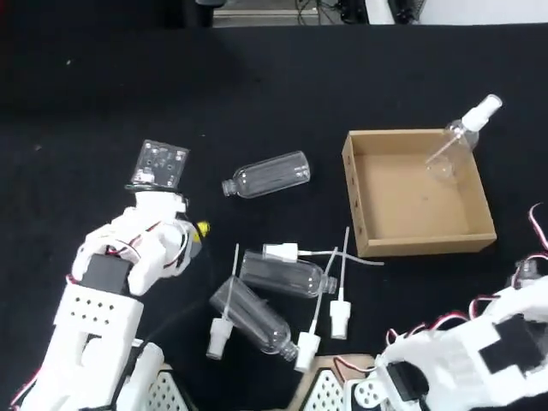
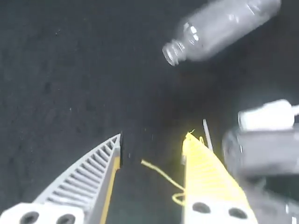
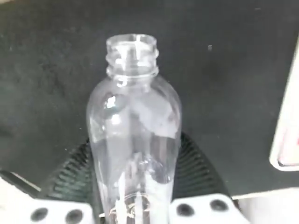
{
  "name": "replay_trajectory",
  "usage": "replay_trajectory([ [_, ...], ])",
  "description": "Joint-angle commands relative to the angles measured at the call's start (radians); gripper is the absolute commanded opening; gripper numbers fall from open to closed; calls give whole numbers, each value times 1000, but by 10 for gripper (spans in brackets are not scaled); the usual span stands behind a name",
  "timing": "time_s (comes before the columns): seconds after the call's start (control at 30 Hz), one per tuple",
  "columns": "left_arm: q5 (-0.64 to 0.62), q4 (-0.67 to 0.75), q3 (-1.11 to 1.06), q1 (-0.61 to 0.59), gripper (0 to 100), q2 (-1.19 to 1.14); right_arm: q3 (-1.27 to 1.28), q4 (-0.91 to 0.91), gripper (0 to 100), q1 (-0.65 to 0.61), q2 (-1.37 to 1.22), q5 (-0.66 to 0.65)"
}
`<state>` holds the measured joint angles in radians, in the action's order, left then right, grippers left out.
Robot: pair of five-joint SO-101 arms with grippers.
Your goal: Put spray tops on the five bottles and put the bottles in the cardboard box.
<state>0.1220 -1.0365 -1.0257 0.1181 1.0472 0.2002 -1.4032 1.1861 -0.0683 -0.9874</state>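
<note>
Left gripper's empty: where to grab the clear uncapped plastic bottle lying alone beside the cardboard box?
I'd take the clear uncapped plastic bottle at mid-body from above, jaws across its width: it lies on its side, black cloth bare on both flanks.

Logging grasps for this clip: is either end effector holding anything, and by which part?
The right end effector grips a topless bottle around its lower body, neck pointing away. The left end effector is open and holds nothing.
</note>
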Motion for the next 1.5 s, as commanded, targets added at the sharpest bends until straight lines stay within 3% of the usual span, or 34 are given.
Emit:
replay_trajectory([
  [0.0, 103, -247, 205, 24, 199, -52, -51, -12, 10, -11, 119, 52],
  [0.13, 192, -384, 315, 53, 199, -264, -51, -15, 10, -55, 174, 127],
  [0.33, 267, -356, 242, 185, 198, -517, -51, -15, 10, -106, 242, 187],
  [0.6, 275, -236, -45, 308, 204, -232, -51, -15, 10, -112, 269, 193],
  [0.83, 157, -239, -64, 381, 306, -140, -51, -15, 10, -141, 268, 193],
  [1.07, 138, -230, -94, 486, 298, -141, -51, -11, 10, -143, 269, 193],
  [1.33, 146, -206, -131, 433, 298, -143, -59, -11, 10, -143, 269, 193],
  [1.47, 141, -80, -245, 414, 298, -143, -59, -12, 10, -143, 269, 192],
])
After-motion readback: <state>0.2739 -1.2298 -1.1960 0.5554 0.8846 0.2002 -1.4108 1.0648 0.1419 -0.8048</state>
